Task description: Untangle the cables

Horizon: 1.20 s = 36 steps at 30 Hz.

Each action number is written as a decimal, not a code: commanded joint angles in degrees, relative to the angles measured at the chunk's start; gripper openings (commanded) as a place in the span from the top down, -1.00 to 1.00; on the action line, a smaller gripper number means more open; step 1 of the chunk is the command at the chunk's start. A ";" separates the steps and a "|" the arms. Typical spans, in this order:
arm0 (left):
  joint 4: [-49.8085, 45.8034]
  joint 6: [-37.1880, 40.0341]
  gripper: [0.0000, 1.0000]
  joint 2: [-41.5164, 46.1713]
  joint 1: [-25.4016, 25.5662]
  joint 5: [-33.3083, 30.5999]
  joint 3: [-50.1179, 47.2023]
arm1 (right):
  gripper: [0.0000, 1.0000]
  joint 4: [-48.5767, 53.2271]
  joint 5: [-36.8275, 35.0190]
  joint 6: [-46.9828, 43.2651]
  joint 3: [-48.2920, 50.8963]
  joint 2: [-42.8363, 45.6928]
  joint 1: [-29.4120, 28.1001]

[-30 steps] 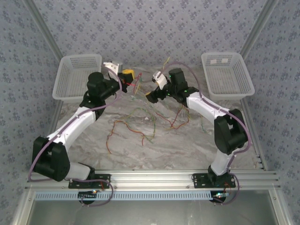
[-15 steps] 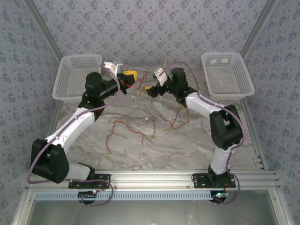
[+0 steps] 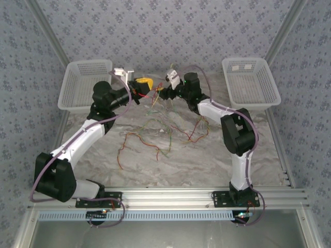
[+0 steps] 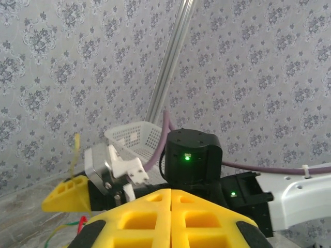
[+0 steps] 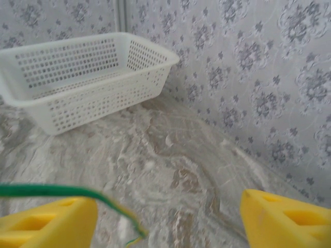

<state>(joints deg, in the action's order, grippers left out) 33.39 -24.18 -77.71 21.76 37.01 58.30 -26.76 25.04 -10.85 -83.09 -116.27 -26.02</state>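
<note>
**ITEM:** cables [image 3: 155, 135]. Very thin wavy wires in red, orange, green and yellow, hair-fine and loosely looped.

**LOC:** Main tangle lies flat on the grey marble-look table [image 3: 207, 165], centre, btwn the two arms. A few strands are lifted at the rear and hang btwn the gripper tips. In the right wrist view a green wire [image 5: 62, 191] lies across one yellow finger.

**CHANGE vs 1 s ago:**
- Right arm reaches further back and left, w/ its elbow drawn inward.
- Its gripper is now much nearer the other one, almost tip to tip.
- Left arm is in approx the same spot.
- Tangle on the table is unchanged.

**POSE:**
- left gripper [image 3: 146, 85]: yellow fingers pressed together, closed. A strand is pinched. Raised above the table, pointing right.
- right gripper [image 3: 164, 93]: fingers apart w/ a wide gap, clamping nothing. Raised, pointing left.

**ALSO:** white plastic mesh basket [image 3: 85, 85] at rear left and a second white mesh basket [image 3: 251, 82] at rear right. Both are well apart from the tangle.
</note>
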 commanded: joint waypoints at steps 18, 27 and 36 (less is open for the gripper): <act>-3.41 1.03 1.00 8.80 -6.92 -13.91 -4.71 | 1.00 2.70 -7.60 3.02 1.91 4.36 -0.29; -6.67 0.63 1.00 16.56 -15.01 -21.08 -7.05 | 1.00 11.21 -18.91 4.87 15.87 19.31 4.89; -12.49 3.22 1.00 23.20 -18.46 -40.02 -11.31 | 1.00 20.02 -23.98 15.63 22.65 35.58 13.65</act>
<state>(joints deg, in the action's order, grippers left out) 21.43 -23.38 -57.21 6.48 10.28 47.31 -13.89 11.16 -0.80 -60.18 -85.25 -17.37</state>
